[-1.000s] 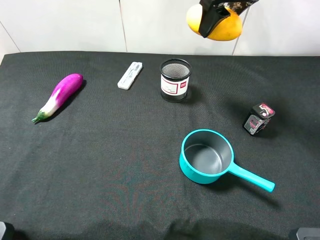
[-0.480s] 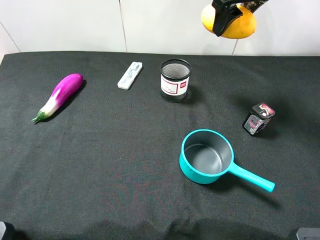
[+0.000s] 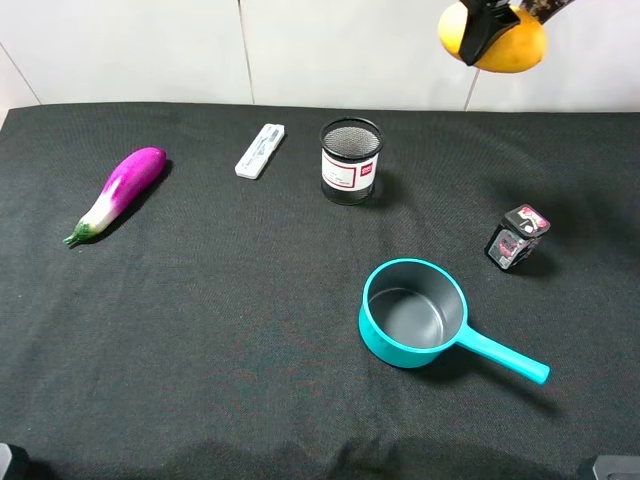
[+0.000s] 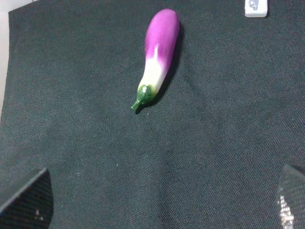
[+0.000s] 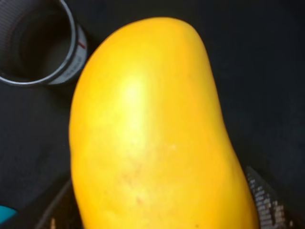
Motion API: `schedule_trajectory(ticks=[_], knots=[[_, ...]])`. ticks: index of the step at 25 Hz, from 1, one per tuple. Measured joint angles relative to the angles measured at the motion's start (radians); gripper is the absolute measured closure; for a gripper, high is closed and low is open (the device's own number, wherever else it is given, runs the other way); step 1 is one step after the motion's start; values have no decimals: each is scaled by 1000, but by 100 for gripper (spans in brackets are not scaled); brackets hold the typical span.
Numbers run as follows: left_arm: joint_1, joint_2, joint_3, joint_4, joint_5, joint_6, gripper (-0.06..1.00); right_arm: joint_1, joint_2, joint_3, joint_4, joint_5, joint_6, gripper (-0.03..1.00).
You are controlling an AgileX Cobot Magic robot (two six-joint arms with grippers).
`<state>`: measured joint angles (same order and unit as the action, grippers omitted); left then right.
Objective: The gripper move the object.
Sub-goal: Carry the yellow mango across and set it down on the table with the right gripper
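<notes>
The right gripper [image 3: 496, 32] grips the mango [image 3: 516, 50] aloft, mesh cup [image 3: 351, 160] and saucepan [image 3: 412, 312] well clear below.

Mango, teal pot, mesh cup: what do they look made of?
Mango: likely moulded plastic, smooth, semi-gloss; soft highlight, uniform yellow-orange skin. Pot: probably painted or enamelled metal, could be plastic; even teal outside, matt grey inside. Mesh cup: black wire mesh, seemingly metal, with a solid rim and a paper-like label.
</notes>
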<state>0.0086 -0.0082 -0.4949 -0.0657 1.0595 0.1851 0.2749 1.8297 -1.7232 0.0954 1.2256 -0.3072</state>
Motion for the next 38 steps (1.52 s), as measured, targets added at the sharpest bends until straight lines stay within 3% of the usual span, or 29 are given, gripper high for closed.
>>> schedule_trajectory(ticks=[10, 26, 38], knots=[[0, 0, 0, 0, 0, 0, -5, -71, -12, 95, 17, -16, -11, 47], [0, 0, 0, 0, 0, 0, -5, -86, -12, 325, 39, -243, -26, 47], [0, 0, 0, 0, 0, 0, -5, -86, -12, 478, 31, -385, 175, 47]])
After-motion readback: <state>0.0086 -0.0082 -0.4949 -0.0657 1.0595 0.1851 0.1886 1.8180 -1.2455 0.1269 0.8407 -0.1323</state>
